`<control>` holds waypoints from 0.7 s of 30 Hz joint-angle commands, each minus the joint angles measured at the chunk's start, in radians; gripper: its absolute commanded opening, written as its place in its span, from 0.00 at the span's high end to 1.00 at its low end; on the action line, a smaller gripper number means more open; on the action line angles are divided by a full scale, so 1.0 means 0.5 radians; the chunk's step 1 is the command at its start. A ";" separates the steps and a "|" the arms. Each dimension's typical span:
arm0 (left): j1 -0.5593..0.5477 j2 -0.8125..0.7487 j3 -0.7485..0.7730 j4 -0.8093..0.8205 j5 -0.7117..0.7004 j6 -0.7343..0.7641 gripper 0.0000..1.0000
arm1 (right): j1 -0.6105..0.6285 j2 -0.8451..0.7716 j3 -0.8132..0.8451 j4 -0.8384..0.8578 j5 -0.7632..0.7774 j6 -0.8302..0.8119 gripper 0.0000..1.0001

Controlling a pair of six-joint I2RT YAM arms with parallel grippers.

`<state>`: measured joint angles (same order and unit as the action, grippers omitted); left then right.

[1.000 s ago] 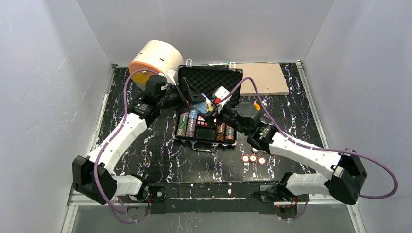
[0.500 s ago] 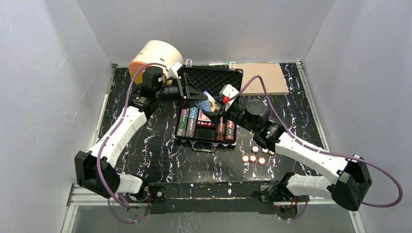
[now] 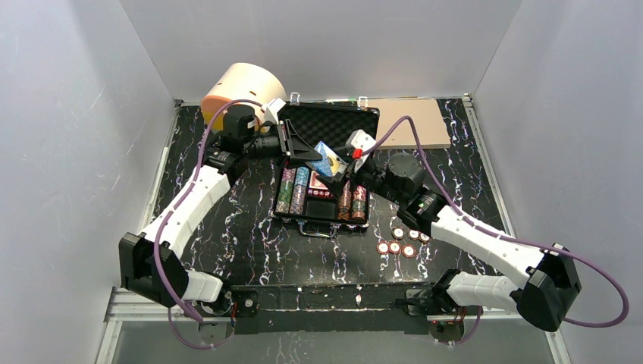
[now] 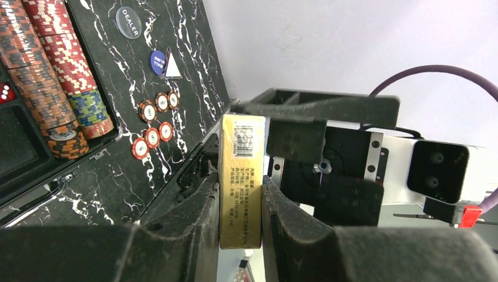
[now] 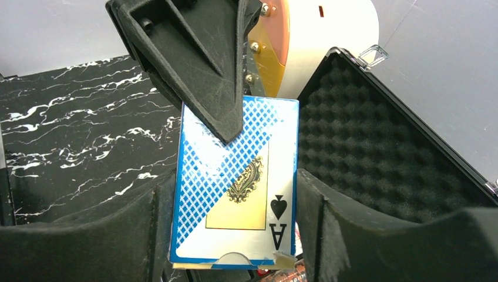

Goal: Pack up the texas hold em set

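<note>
The black briefcase (image 3: pixel 322 221) lies open, its foam lid (image 5: pixel 376 147) raised. Rows of striped poker chips (image 3: pixel 292 189) fill its base. A blue card deck (image 3: pixel 331 159) hangs above the case between both grippers. My left gripper (image 4: pixel 241 179) is shut on the deck's (image 4: pixel 241 194) wide faces. My right gripper (image 5: pixel 235 176) flanks the deck's (image 5: pixel 235 211) wide face, with a sliver of gap at its right finger. The left gripper (image 3: pixel 315 155) reaches in from the left and the right gripper (image 3: pixel 339 171) from the right. A left finger (image 5: pixel 199 64) overlaps the deck's top.
Loose chips (image 3: pixel 395 247) lie on the marbled table right of the case, with a dealer button (image 4: pixel 127 14) and a blue button (image 4: pixel 157 61) nearby. A cream cylinder (image 3: pixel 243 91) stands at the back left. A tan board (image 3: pixel 409 121) lies at the back right.
My left gripper has closed onto the blue deck. The right gripper's jaws have eased slightly apart, and both arms have lifted back a little over the case.
</note>
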<state>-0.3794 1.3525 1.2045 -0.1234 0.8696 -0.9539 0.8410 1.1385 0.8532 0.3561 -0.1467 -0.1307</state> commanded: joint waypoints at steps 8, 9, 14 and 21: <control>0.001 -0.185 -0.124 0.043 -0.666 0.277 1.00 | -0.018 -0.070 0.025 0.010 -0.070 0.218 0.01; 0.001 -0.217 -0.178 0.047 -0.715 0.311 1.00 | -0.027 -0.089 0.009 0.018 -0.053 0.289 0.01; -0.004 -0.328 -0.562 0.192 -0.913 0.364 1.00 | -0.131 -0.064 0.021 -0.214 0.183 0.693 0.01; -0.079 -0.331 -0.862 0.352 -1.076 0.350 1.00 | -0.421 0.024 0.013 -0.492 0.118 1.116 0.02</control>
<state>-0.3969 1.2144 0.8024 -0.0593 0.4034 -0.7815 0.6937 1.1439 0.8547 0.1852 -0.0845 0.2718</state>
